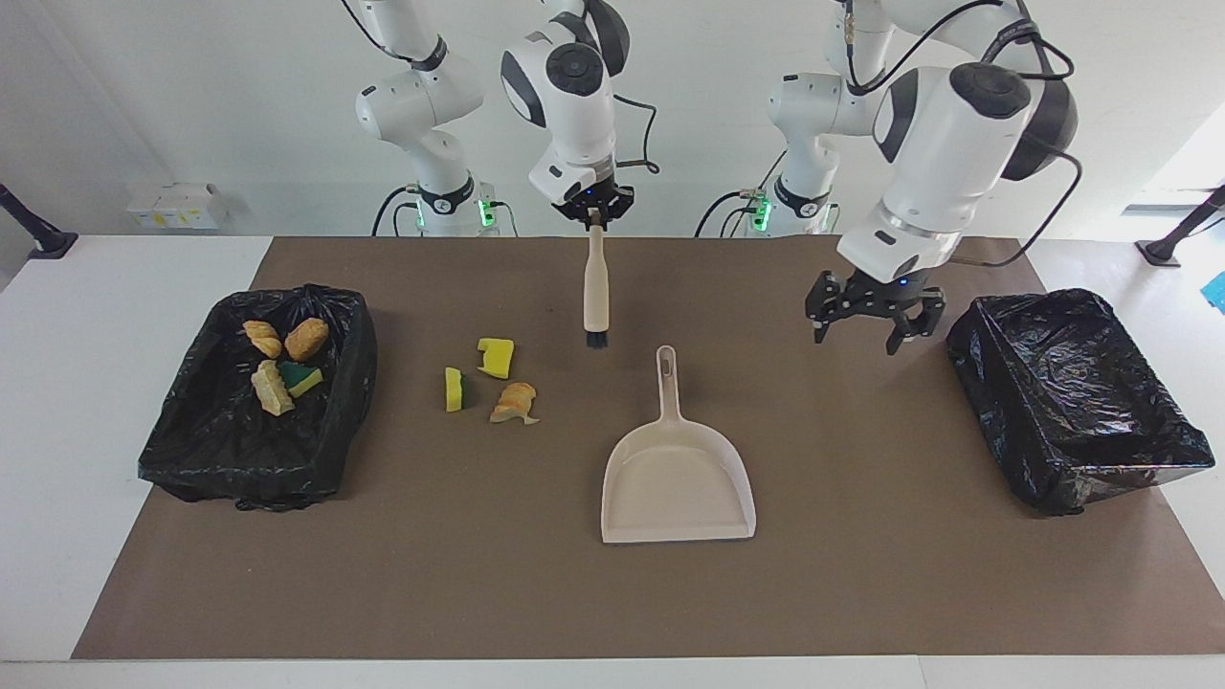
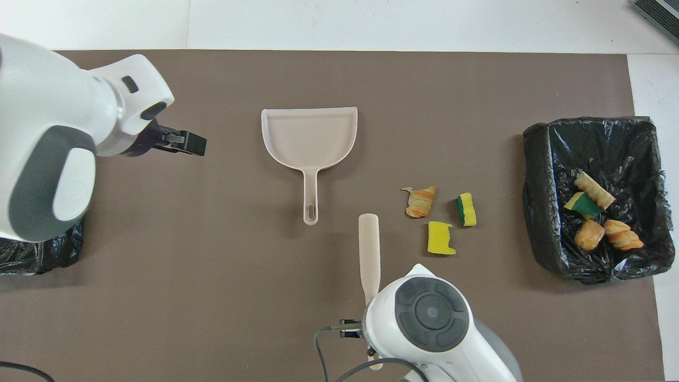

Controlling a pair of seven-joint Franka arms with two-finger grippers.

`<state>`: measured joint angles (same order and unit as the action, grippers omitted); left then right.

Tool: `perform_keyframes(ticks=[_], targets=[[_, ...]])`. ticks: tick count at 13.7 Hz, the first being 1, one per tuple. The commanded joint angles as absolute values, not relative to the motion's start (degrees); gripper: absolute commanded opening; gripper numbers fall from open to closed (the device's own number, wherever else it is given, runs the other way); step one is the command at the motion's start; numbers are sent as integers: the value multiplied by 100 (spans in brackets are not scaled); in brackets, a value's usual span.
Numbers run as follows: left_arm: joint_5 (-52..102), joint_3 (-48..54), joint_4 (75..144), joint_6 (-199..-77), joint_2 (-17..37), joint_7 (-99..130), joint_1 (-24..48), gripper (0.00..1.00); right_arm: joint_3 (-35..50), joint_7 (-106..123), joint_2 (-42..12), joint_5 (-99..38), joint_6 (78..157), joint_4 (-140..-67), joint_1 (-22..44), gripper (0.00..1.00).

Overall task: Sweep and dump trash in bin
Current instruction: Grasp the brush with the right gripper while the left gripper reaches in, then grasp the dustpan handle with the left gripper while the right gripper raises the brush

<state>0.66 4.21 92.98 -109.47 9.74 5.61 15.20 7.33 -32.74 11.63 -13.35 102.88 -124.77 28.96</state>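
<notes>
The brush [image 1: 595, 292] is held lifted over bare mat by the pinching right gripper [image 1: 594, 212]. Three scraps [image 1: 490, 380] lie mid-mat; four sit in the lined bin [image 1: 182, 440]. The left gripper [image 1: 871, 323], jaws spread, hangs beside the dustpan [image 1: 678, 483].

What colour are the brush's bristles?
Black, at the tip of the beige brush; clearest in the facing view.

Dustpan [image 1: 678, 478] smooth plastic; bin liner [image 1: 1081, 402] glossy, crinkled; mat [image 1: 861, 593] matt
</notes>
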Motion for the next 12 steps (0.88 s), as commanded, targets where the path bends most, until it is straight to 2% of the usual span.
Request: perform_keyframes(ticks=[1,3,6,9,12], targets=[[0,334,9308,-11214,1274,1193,1967,100,773,-2490,1274,-1178,9802,-12253,2235,0],[-9,334,9456,-11651,1467,1957,2327,100,773,-1945,1275,-898,9721,-12260,1830,0],[0,334,10062,-12425,1477,2389,2645,100,782,-848,1213,-371,9800,-12340,943,0],[-9,334,10397,-13111,1669,2777,2909,100,791,173,1003,288,10106,-12349,248,0],[-52,325,10459,-13157,1836,3110,3180,100,800,431,748,1236,10414,-12419,123,0]])
